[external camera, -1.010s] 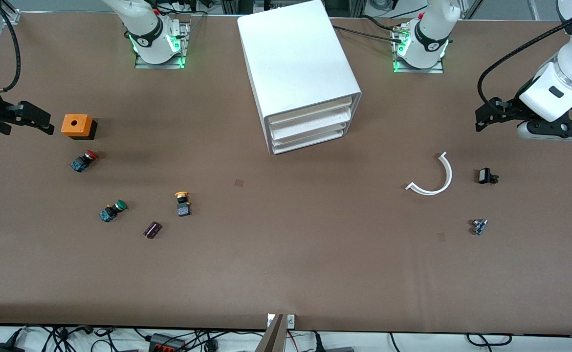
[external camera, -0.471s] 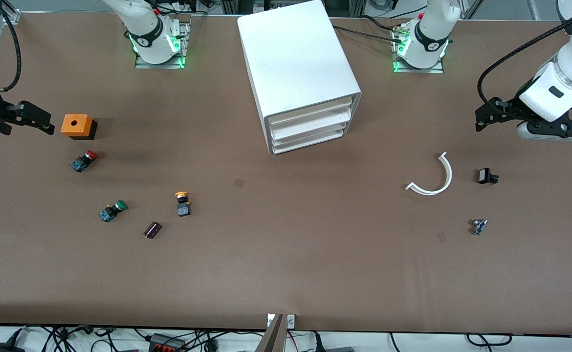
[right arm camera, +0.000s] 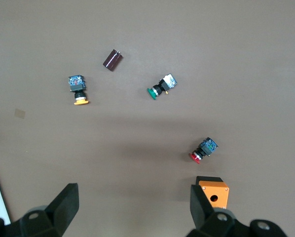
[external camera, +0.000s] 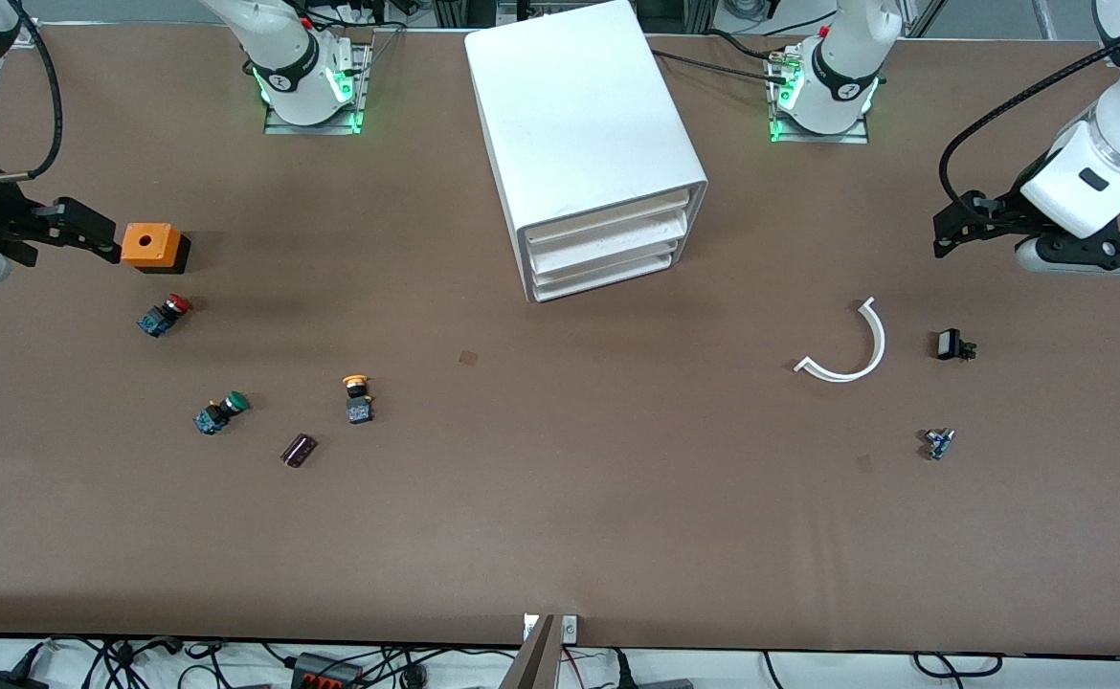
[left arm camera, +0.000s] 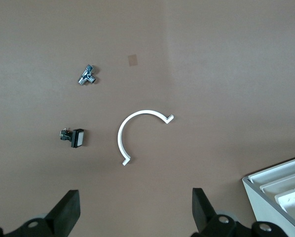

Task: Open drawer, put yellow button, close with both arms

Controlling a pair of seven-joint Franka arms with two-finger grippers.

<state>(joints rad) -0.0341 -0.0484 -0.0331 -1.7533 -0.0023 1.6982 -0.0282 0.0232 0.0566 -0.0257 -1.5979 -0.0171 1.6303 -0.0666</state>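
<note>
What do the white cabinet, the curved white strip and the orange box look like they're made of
Cabinet: probably plastic; smooth matte white, rounded corners, thin moulded drawer fronts.
Curved strip: likely thin plastic; even white, holds a clean arc with bent ends.
Orange box: plastic or painted metal, cannot tell; flat orange lid with a round hole, black base.

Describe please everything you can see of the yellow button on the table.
The yellow button is a small push-button with a yellow-orange mushroom cap, a black neck and a blue base that looks like plastic. It lies on its side on the brown table, cap pointing toward the robots' bases. Nothing touches it. It sits toward the right arm's end, between the green button and the white cabinet, with a dark cylinder a little nearer to the front camera.
</note>
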